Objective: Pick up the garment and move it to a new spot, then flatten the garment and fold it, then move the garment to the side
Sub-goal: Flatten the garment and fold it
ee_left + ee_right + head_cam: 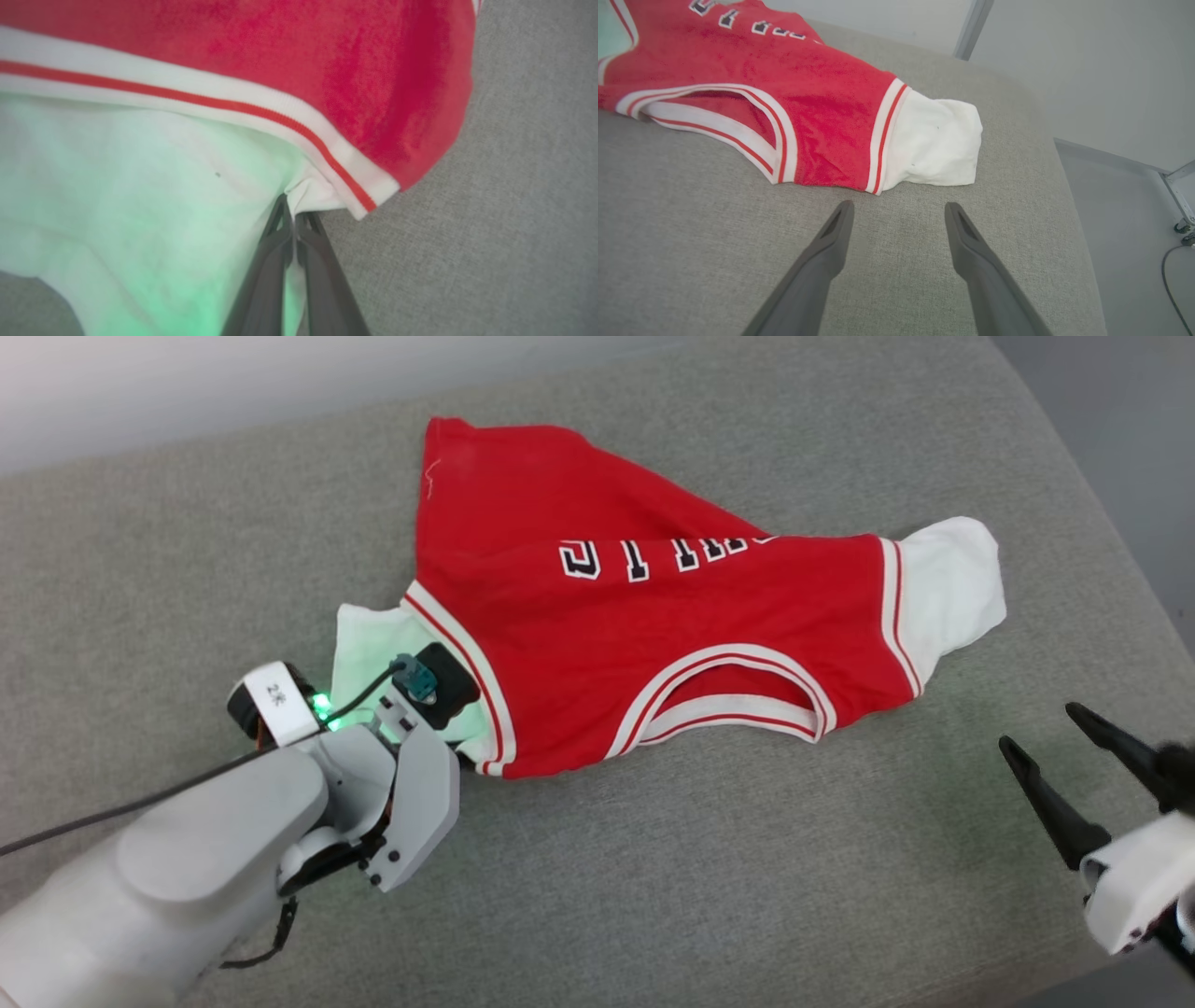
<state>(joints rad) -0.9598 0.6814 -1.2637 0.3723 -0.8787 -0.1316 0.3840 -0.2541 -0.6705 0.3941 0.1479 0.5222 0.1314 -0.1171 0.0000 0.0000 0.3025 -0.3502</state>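
Garment (pixel 653 644) | left end effector (pixel 294 218) clenched on its white sleeve | right end effector (pixel 899 210) spread, near other sleeve

red and white garment (pixel 653 625), grey surface (pixel 187 569)

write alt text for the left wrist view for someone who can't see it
The left pincer is shut on a fold of the white sleeve of a red garment, right beside its red-and-white striped trim. The garment lies on a grey fabric surface.
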